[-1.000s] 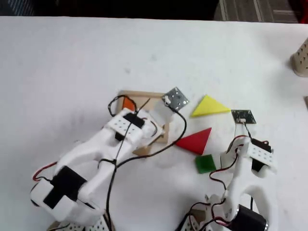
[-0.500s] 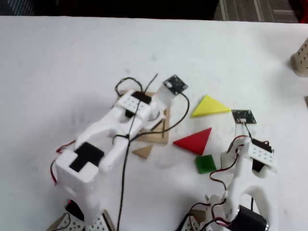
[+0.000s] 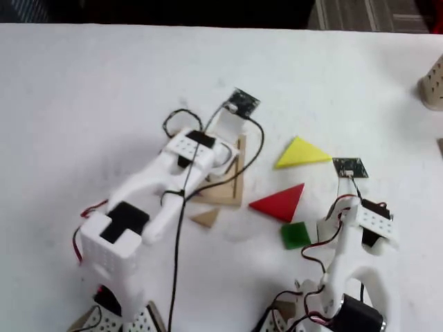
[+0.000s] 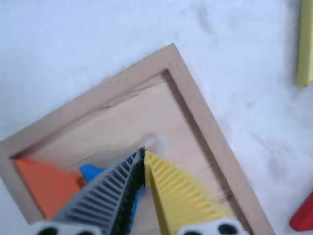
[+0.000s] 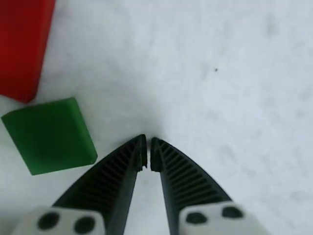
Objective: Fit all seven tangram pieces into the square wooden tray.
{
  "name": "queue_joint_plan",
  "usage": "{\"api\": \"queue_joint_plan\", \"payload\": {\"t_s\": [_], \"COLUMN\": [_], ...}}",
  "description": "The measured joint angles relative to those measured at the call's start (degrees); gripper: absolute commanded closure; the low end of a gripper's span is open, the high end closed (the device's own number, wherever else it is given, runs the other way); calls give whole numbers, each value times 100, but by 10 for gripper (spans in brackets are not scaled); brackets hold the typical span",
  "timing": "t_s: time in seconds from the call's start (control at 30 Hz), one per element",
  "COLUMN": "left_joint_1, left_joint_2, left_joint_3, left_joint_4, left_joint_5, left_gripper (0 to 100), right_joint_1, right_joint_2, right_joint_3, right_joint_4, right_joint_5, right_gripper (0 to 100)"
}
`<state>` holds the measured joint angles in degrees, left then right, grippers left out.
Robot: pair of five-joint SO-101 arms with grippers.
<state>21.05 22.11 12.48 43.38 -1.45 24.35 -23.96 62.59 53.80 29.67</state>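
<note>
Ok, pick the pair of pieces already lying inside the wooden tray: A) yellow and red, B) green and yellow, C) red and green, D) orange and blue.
D: the orange piece and blue piece lie inside the tray; the red piece, green piece and yellow piece sit outside it on the table.

The right gripper hangs over bare white table with its 2 black ribbed fingers nearly together, holding nothing. A green square piece lies just beside it, a red piece near that.
</note>
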Motion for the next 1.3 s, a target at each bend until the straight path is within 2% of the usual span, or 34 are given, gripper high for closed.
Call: {"api": "queue_joint_plan", "payload": {"t_s": [0.4,0.67,1.1,1.3], "left_joint_1": [-273,-607,-580,-44], "left_joint_2": [0,-9,-123,-642], "left_joint_3": [149,149,158,624], "left_joint_4": [-141,176,237,273], "left_joint_5": [35,35,26,35], "left_gripper": [976,976,976,976], "right_joint_1": [0,0,0,0], "right_joint_2": [0,0,0,0], "right_joint_3": [0,0,0,0], "right_joint_4": [0,0,0,0], "right_joint_5": [0,0,0,0], "right_gripper": [978,978,978,978]}}
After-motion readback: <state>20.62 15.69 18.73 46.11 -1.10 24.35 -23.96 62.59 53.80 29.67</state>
